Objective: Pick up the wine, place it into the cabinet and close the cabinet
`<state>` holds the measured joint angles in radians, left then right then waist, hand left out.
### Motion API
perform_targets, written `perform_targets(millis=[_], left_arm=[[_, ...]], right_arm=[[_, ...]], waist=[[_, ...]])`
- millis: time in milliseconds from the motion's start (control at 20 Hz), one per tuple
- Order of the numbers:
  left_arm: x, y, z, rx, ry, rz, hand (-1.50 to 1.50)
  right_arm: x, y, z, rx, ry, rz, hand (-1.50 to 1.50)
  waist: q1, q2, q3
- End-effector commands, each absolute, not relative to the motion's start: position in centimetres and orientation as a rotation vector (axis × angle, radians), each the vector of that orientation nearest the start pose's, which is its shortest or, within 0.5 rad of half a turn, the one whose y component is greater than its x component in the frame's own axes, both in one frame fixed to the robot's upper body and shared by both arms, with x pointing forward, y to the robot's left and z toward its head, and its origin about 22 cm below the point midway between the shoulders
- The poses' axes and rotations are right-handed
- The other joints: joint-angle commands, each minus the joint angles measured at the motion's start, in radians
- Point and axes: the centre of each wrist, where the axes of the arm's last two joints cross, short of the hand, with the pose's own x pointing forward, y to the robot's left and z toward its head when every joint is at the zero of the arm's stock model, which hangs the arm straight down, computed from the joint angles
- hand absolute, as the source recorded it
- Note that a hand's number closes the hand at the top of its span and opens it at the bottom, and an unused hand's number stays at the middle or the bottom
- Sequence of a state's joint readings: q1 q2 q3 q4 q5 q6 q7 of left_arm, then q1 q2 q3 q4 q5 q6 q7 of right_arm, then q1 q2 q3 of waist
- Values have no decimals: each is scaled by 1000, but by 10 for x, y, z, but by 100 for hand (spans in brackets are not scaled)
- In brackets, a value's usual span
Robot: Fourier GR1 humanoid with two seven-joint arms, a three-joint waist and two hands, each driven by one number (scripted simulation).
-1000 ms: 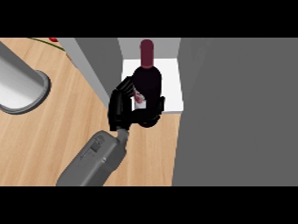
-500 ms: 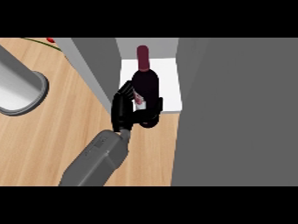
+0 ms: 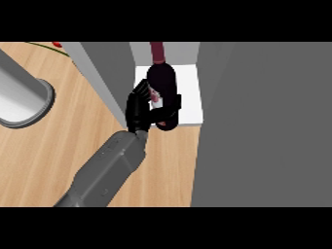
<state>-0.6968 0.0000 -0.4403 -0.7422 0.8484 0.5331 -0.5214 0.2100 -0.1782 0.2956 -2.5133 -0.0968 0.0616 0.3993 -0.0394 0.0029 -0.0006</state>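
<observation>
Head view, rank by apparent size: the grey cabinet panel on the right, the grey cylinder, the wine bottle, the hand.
1. Cabinet panel, by far the largest.
2. Grey cylinder, though the edge cuts it off.
3. Wine bottle and hand: too alike to rank, since the hand curls round the bottle and hides part.

The wine (image 3: 162, 80) is a dark bottle with a deep red neck and a pale label that peeks out between my fingers. My left robot hand (image 3: 141, 109) is curled round its lower body. Its neck points away from me, into the opening of the cabinet (image 3: 188, 97), and its body lies over the white floor inside. I cannot tell whether it rests on that floor. The cabinet is grey and stands open, with a grey wall left of the bottle.
</observation>
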Motion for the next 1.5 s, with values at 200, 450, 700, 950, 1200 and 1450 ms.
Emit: perform_targets(millis=[200,450,700,950,1200,1450], left_arm=[[384,83,3,-87,-1580,340,150],[403,71,32,-70,-1600,346,150],[421,85,45,4,-1626,308,150],[426,88,42,178,-1638,283,150],[444,116,60,382,-1664,183,-150],[436,108,41,451,-1623,148,-150]], right_arm=[[86,-217,199,347,-1933,304,-150],[92,-216,197,355,-1909,302,-150],[98,-212,191,369,-1927,283,-150],[94,-214,191,373,-1915,283,-150],[99,-205,191,389,-1915,309,-150],[100,-216,185,385,-1920,303,-150]], waist=[[-10,3,0],[-15,5,0],[-4,5,0],[-17,6,1],[-20,11,0],[-25,13,1]])
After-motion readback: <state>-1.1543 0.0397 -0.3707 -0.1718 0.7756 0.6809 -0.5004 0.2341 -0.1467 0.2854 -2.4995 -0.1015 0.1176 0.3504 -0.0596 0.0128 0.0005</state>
